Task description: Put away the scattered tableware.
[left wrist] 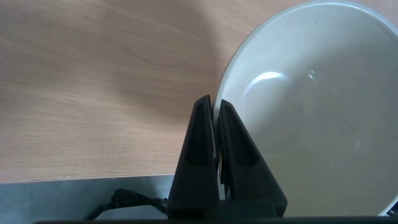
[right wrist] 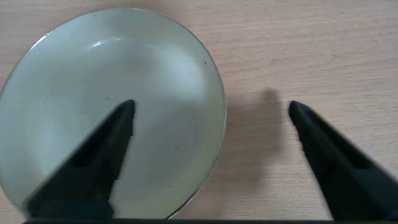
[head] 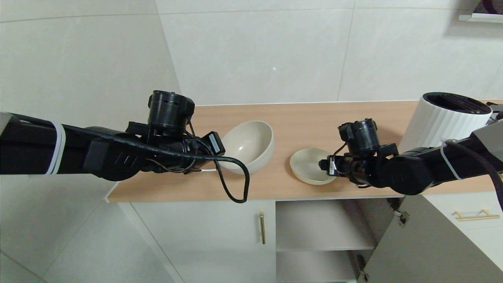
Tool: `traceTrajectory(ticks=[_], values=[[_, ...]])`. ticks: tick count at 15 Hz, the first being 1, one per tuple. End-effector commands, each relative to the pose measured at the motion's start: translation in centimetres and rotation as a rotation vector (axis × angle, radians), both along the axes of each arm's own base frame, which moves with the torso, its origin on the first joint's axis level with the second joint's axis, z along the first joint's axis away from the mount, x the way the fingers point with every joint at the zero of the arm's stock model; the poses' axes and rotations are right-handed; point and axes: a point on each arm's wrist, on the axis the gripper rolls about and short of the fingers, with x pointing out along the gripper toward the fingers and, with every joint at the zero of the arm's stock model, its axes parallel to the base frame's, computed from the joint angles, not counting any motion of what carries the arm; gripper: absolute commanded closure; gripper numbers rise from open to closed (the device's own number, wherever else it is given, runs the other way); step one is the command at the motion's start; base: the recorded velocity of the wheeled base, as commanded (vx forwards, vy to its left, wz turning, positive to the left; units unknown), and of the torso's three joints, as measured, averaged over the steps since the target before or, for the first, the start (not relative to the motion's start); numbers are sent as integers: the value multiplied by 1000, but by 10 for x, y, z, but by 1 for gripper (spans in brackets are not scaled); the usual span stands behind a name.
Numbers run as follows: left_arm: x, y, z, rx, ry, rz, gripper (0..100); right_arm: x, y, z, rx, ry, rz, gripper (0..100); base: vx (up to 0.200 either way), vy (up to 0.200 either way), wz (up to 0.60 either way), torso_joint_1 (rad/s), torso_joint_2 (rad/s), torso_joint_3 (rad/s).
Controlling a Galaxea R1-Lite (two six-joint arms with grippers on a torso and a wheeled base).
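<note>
A large cream bowl (head: 249,144) is tipped on the wooden counter (head: 306,118), its opening turned up and towards my left arm. My left gripper (left wrist: 214,107) is shut on the bowl (left wrist: 311,112), pinching its near rim; in the head view the left gripper (head: 221,156) meets the rim at the bowl's left side. A small pale dish (head: 310,165) lies flat to the right. My right gripper (right wrist: 211,112) stands open astride the rim of the dish (right wrist: 93,93), one finger above the dish and the other above bare counter. In the head view the right gripper (head: 324,165) is at the dish's right edge.
A white ribbed cylinder (head: 444,118) stands at the counter's right end, behind my right arm. Below the counter an open cabinet (head: 318,247) shows two shelves, its door (head: 424,243) swung out to the right. A closed door with a gold handle (head: 262,227) is to its left. Tiled wall runs behind.
</note>
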Motion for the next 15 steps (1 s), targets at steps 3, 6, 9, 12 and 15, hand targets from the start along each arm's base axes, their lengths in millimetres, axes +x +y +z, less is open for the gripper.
traceTrajectory(ticks=[3, 6, 9, 12, 15], values=[[0, 0, 0, 0, 0, 0, 100, 0, 1, 0, 3, 0, 5, 100, 0, 0, 0, 0, 0, 0], [0, 0, 1, -3, -1, -2, 100, 0, -1, 1, 5, -2, 3, 100, 0, 0, 0, 0, 0, 0], [-1, 0, 1, -3, -3, -2, 100, -1, -1, 5, 10, -10, 2, 100, 0, 0, 0, 0, 0, 0], [-8, 3, 6, -3, -9, -7, 100, -15, -8, 22, 11, 2, 2, 100, 0, 0, 0, 0, 0, 0], [-29, 10, 12, 15, -21, -100, 100, -50, -23, 64, 138, 57, 109, 100, 0, 0, 0, 0, 0, 0]])
